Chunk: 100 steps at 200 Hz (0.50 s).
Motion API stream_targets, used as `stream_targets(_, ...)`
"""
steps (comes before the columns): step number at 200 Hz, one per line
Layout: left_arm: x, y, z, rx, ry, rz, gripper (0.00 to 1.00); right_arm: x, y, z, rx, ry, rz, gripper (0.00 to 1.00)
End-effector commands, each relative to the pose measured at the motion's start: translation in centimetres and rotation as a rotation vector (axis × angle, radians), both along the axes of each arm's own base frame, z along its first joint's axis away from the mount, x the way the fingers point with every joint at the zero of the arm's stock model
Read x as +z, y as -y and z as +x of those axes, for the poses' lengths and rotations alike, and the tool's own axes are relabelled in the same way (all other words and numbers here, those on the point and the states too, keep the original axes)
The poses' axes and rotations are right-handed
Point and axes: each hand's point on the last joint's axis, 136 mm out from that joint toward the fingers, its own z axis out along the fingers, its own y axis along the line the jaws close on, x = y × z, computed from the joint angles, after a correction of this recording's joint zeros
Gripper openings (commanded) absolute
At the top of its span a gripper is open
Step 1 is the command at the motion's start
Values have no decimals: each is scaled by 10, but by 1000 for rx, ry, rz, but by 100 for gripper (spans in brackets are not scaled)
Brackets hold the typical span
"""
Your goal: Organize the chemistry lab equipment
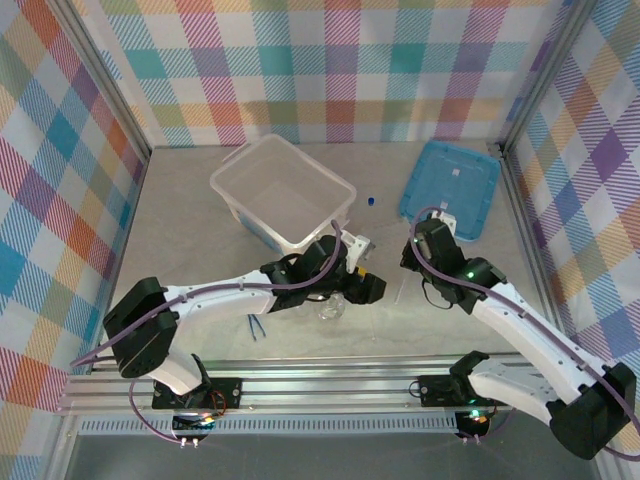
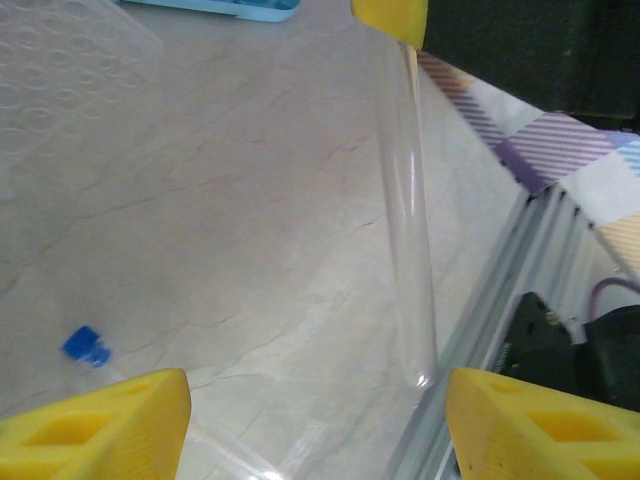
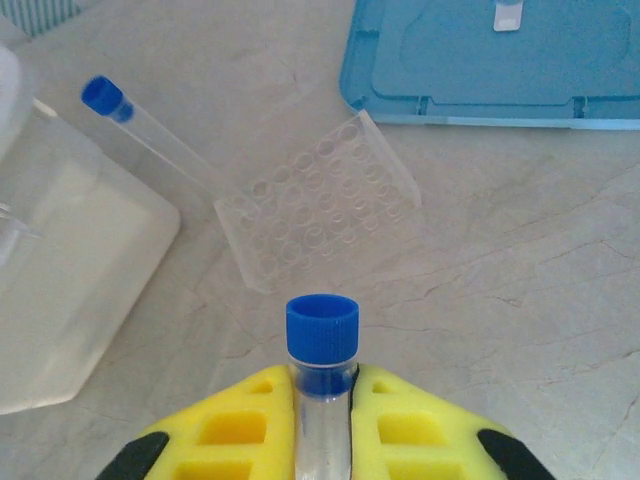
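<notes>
My right gripper [image 3: 322, 400] is shut on a thin clear tube with a blue cap [image 3: 322, 335]; the cap sticks out past the yellow fingers. From the left wrist, the same tube's clear body [image 2: 408, 220] slants down to a rounded end just ahead of my left gripper [image 2: 318, 435], which stands open and holds nothing. A second blue-capped tube [image 3: 120, 110] leans on a clear well plate [image 3: 320, 205]. In the top view a glass flask [image 1: 330, 308] stands below the left gripper [image 1: 370, 288], dark blue tweezers [image 1: 257, 325] lie to its left, and the right gripper [image 1: 420, 243] is in mid-table.
The large translucent box [image 1: 285, 190] stands at the back centre, and the flat blue lid [image 1: 450, 185] lies at the back right. A small blue cap [image 1: 371, 201] lies between them. The metal rail [image 1: 330, 392] runs along the near edge.
</notes>
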Motion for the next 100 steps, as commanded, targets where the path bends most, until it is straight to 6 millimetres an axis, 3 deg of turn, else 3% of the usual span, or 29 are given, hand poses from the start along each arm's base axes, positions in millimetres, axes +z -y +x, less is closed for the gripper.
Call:
stream_targets(1, 29, 27, -6, -49, -38, -149, 67, 17, -4, 0, -29, 47, 103, 16)
stream_targets(61, 32, 51, -7, -72, -124, -258, 64, 25, -8, -2, -37, 76, 188, 16)
stream_targets(100, 32, 58, -10, -87, -155, -291, 55, 27, -10, 0, -39, 82, 211, 16)
